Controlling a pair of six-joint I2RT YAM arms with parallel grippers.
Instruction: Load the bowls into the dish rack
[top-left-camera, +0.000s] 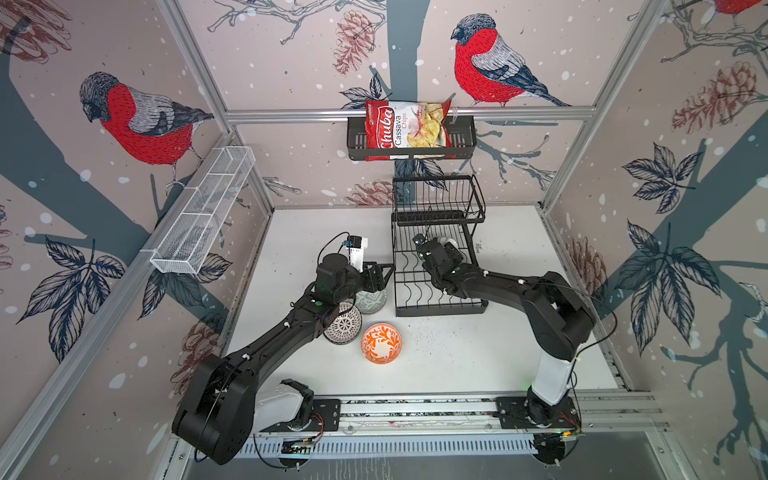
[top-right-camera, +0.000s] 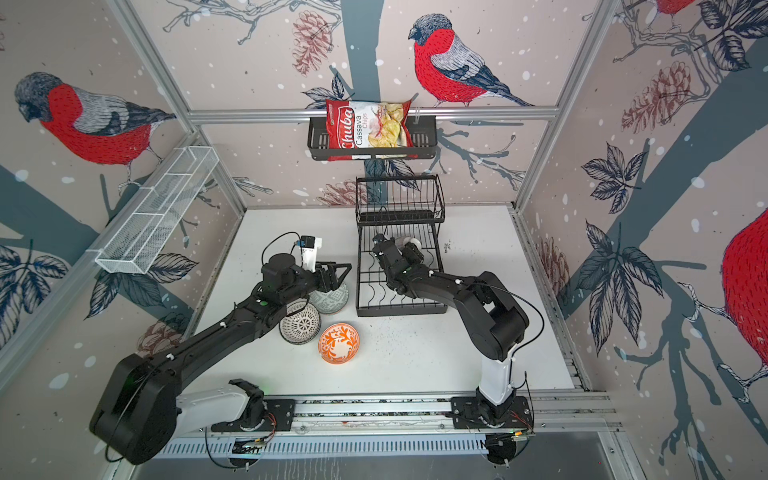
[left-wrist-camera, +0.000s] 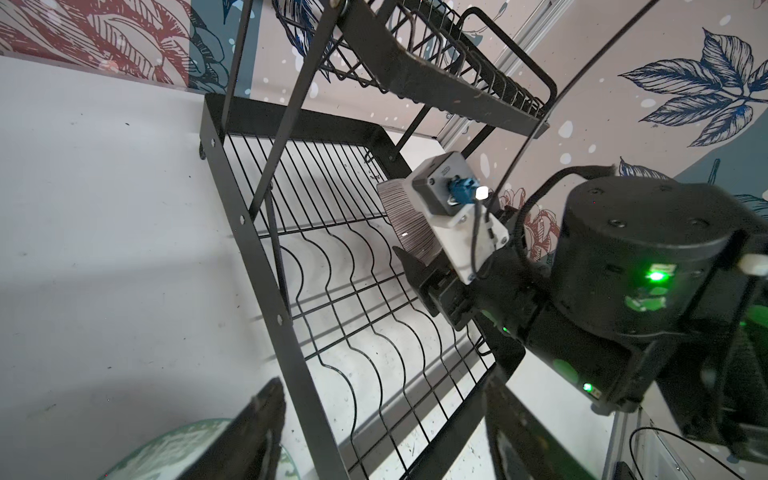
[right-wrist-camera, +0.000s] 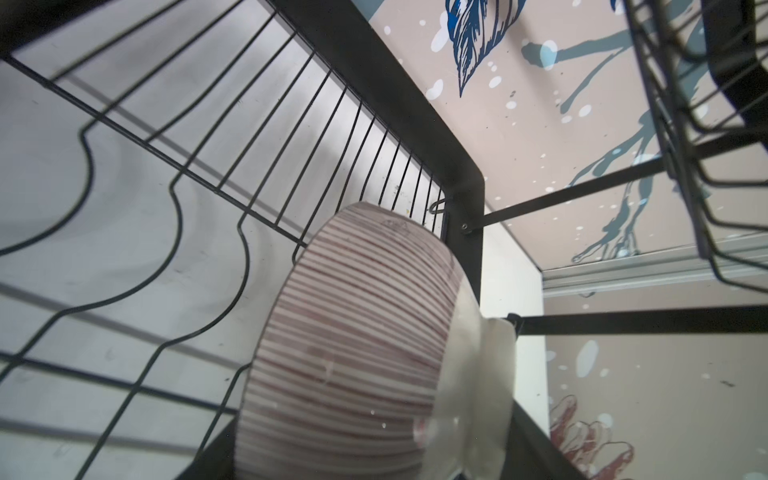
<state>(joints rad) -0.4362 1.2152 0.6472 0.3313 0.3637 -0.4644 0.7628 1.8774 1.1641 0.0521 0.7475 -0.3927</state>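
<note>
The pink-lined bowl (right-wrist-camera: 353, 353) is inside the dish rack (top-left-camera: 440, 311), tipped on its side over the rear part of the lower tier, right of centre and below the front edge of the upper basket. The wavy divider wires around it are bare, and the upper basket shows no bowl. The right gripper (top-left-camera: 441, 248) reaches into the lower tier at this bowl. Its fingers are largely hidden behind the bowl and the wrist, so it cannot be determined whether they clamp the bowl or stand clear of it. It also cannot be confirmed that the bowl is seated between the wires. Three bowls stand upright on the white table (top-left-camera: 478, 353), not yet loaded: the grey-green bowl (top-left-camera: 371, 301) just beside the rack's left edge, the black-white dotted bowl (top-left-camera: 343, 328) touching or nearly touching it, and the orange floral bowl (top-left-camera: 381, 343) nearest the front. The left gripper (top-left-camera: 380, 274) hovers above the grey-green bowl with its fingers (left-wrist-camera: 266, 432) spread wide and nothing between them. Judged progress: the first of the four visible bowls is at the placement stage, and three placements are outstanding.
</note>
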